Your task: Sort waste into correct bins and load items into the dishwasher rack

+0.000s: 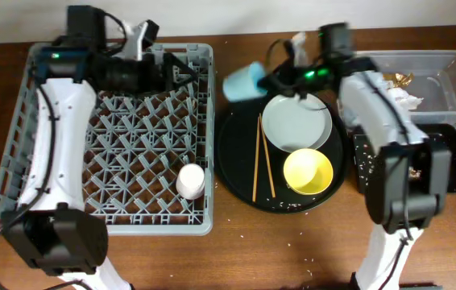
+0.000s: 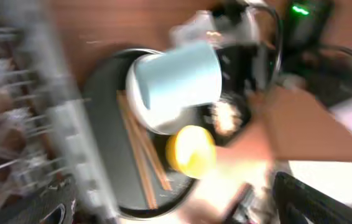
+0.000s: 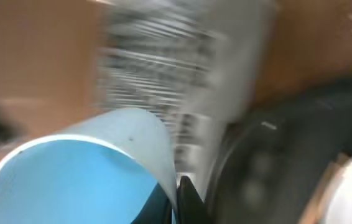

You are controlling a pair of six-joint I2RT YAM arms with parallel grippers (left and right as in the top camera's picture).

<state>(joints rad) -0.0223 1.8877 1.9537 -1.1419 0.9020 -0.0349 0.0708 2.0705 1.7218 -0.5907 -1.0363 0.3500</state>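
Observation:
My right gripper [image 1: 270, 80] is shut on the rim of the light blue cup [image 1: 244, 82]. It holds the cup on its side above the gap between the grey dishwasher rack [image 1: 18, 153] and the round black tray. In the blurred right wrist view, a dark finger [image 3: 185, 200] pinches the cup wall [image 3: 70, 180]. My left gripper [image 1: 183, 74] is open and empty over the rack's far right corner. The left wrist view shows the cup [image 2: 176, 84], the yellow bowl [image 2: 190, 149] and the chopsticks [image 2: 140, 155]. A white cup [image 1: 190, 180] stands in the rack.
The round black tray [image 1: 236, 161] holds the plate [image 1: 296, 121], chopsticks [image 1: 260, 157] and yellow bowl [image 1: 308, 171]. The clear tub [image 1: 445, 72] at the far right holds white napkins and gold foil. The shallow black tray [image 1: 447, 165] with rice scraps lies under my right arm.

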